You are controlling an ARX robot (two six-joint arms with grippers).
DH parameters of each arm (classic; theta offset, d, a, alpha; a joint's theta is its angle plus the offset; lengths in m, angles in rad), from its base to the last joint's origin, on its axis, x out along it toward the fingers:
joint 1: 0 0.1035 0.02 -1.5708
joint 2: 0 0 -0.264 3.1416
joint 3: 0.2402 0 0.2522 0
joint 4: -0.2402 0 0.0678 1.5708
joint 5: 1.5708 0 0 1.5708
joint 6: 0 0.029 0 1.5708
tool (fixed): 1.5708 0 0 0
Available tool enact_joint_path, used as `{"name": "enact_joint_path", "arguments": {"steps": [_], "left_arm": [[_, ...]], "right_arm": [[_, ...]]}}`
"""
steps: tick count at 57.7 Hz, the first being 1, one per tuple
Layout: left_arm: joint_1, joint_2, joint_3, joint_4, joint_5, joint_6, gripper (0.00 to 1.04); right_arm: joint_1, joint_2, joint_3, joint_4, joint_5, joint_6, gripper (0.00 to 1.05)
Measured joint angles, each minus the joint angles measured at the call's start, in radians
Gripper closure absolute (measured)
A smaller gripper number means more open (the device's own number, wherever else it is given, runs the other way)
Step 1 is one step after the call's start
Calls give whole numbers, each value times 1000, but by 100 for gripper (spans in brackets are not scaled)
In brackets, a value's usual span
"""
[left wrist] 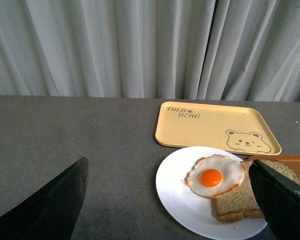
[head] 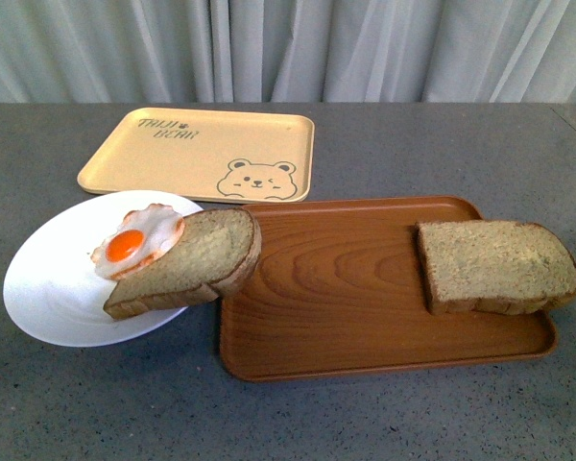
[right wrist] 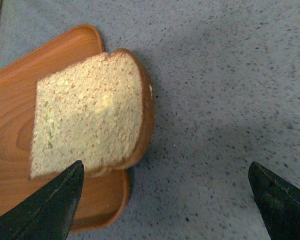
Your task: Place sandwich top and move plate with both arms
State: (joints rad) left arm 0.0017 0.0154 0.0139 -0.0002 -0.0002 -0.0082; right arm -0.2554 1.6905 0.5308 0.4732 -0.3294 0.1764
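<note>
The sandwich top [head: 494, 264] is a large squarish brown slice lying on the right end of the brown wood-grain tray [head: 346, 307], overhanging its right rim. In the right wrist view the sandwich top [right wrist: 90, 115] lies ahead of one finger [right wrist: 55, 205]. My right gripper [right wrist: 166, 165] is open and empty over bare table beside it. The white plate [head: 48, 288] sits at the left and holds a fried egg [head: 134, 242] and a smaller bread slice [head: 192, 259]. My left gripper [left wrist: 167, 165] is open and empty, just short of the plate [left wrist: 180, 205]. Neither arm shows in the front view.
A yellow bear tray [head: 197, 154] lies behind the plate, and it also shows in the left wrist view [left wrist: 215, 125]. The smaller slice leans over the wood tray's left rim. Grey curtains hang behind the grey speckled table [head: 96, 413].
</note>
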Motion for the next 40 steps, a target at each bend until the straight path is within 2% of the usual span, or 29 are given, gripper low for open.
{"name": "enact_joint_path", "arguments": {"steps": [22, 30, 40], "left_arm": [[0, 0, 0, 0, 0, 0, 9], [0, 0, 0, 0, 0, 0, 9], [0, 0, 0, 0, 0, 0, 9]], "right_arm": [[79, 233, 164, 38, 16, 119, 10], [111, 257, 180, 43, 26, 140, 41], [113, 245, 174, 50, 27, 165, 68]]}}
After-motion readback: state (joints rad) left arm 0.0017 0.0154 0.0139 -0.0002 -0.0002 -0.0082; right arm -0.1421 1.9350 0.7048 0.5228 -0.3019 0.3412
